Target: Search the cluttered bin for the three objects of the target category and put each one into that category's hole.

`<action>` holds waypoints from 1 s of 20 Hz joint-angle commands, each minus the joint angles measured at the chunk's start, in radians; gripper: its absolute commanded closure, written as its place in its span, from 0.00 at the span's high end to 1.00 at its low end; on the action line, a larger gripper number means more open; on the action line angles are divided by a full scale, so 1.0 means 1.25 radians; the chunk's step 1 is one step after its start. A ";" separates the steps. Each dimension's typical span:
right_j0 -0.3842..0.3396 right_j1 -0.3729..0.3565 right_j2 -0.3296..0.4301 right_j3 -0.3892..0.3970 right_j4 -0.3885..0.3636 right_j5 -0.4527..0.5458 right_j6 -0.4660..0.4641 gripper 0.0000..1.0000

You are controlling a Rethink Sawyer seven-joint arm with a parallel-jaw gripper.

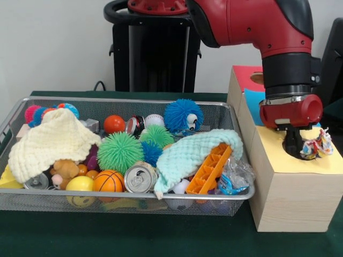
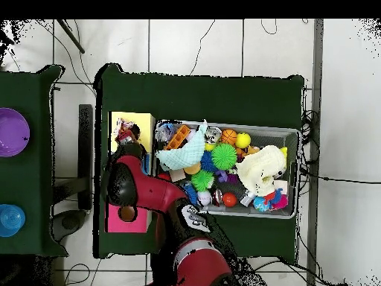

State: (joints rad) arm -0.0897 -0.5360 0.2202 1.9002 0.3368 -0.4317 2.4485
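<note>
The gripper [image 1: 296, 148] hangs over the yellow top of the wooden box [image 1: 292, 201], just beside the wire bin [image 1: 134, 197]. A crinkled plastic wrapper [image 1: 316, 145], white with red, blue and yellow print, is bunched beside the fingertips, and the jaws look closed but not on it; it lies on the yellow panel [image 1: 289, 152]. From overhead the wrapper [image 2: 123, 134] sits over the yellow end of the box, with the pink panel [image 2: 117, 220] at the other end.

The bin is crowded: a mint knitted cloth [image 1: 190, 152] draped over an orange plastic piece [image 1: 210, 170], a cream cloth [image 1: 51, 140], a green spiky ball [image 1: 119, 152], a blue fuzzy ball [image 1: 182, 116], a soda can [image 1: 139, 179], a small basketball [image 1: 108, 181] and another clear wrapper [image 1: 234, 176] in the corner nearest the box.
</note>
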 commanded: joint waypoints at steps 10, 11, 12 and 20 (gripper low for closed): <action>0.073 -0.033 -0.097 0.047 0.199 0.142 0.110 0.00; 0.090 -0.038 -0.117 0.046 0.219 0.155 0.099 0.00; 0.103 -0.043 -0.133 0.045 0.233 0.168 0.090 0.00; 0.131 -0.081 -0.179 0.049 0.231 0.228 0.094 0.00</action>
State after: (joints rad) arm 0.0799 -0.6080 0.0598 1.9060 0.5627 -0.2664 2.4485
